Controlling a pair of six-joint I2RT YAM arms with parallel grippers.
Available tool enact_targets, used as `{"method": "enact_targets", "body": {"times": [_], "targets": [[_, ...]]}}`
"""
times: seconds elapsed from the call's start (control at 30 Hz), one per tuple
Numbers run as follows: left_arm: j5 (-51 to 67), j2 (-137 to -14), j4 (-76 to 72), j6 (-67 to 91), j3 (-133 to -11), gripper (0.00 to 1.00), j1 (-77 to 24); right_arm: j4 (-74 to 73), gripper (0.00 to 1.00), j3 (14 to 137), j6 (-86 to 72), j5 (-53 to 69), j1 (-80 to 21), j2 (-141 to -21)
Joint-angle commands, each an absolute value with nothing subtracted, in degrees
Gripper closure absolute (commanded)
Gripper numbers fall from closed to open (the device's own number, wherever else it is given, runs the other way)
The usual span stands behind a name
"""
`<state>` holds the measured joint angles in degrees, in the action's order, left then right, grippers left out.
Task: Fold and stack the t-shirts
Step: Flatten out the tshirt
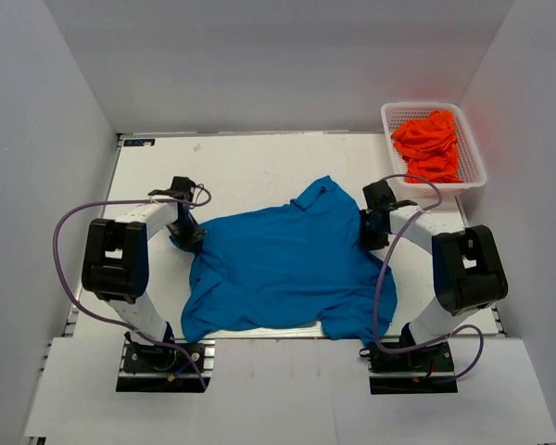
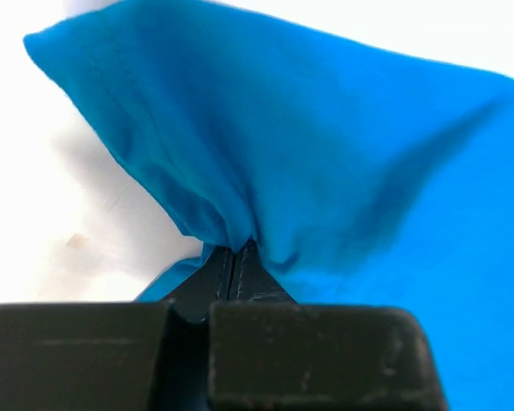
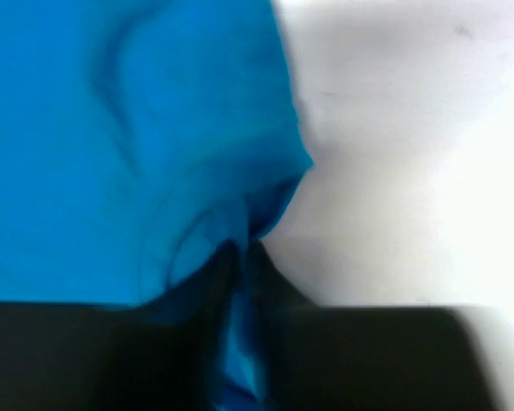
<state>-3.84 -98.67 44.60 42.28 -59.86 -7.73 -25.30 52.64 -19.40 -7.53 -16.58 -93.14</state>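
The bright blue t-shirt (image 1: 283,269) is lying spread and rumpled across the middle of the white table (image 1: 250,167), collar toward the right side. Both arms are bending at the elbow and reaching inward, low over the surface, from the 2 sides. The left gripper (image 2: 236,257) is pinching a gathered fold at the shirt's left edge with its jaws closed on the cloth, the right gripper (image 3: 244,253) is closing on the right edge, and the orange-red t-shirts (image 1: 429,146) are sitting heaped in the white mesh basket (image 1: 471,139) at the far right corner.
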Motion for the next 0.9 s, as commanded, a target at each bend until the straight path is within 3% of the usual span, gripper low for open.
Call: {"method": "enact_targets", "body": {"times": [0.0, 0.03, 0.23, 0.5, 0.87], "targets": [[-2.91, -95.39, 35.35, 39.38, -63.80, 1.00, -8.09, -19.51, 0.89, 53.87, -18.89, 1.30, -16.44, -94.31], [-1.77, -94.06, 33.94, 38.85, -64.33, 1.00, -8.09, -19.42, 1.00, 54.57, -19.07, 1.14, -16.44, -94.31], [0.26, -85.35, 28.48, 35.86, -71.18, 1.00, -7.47, -18.20, 1.00, 58.61, -18.02, 0.44, -16.35, -84.49], [-1.66, -73.32, 28.48, 32.87, -80.33, 1.00, -7.47, -21.71, 1.00, 68.81, -16.35, -10.10, -15.91, -69.37], [-8.35, -61.10, 25.14, 26.03, -89.73, 1.00, -7.47, -19.60, 1.00, 81.38, -10.29, -15.21, -16.00, -59.42]]}}
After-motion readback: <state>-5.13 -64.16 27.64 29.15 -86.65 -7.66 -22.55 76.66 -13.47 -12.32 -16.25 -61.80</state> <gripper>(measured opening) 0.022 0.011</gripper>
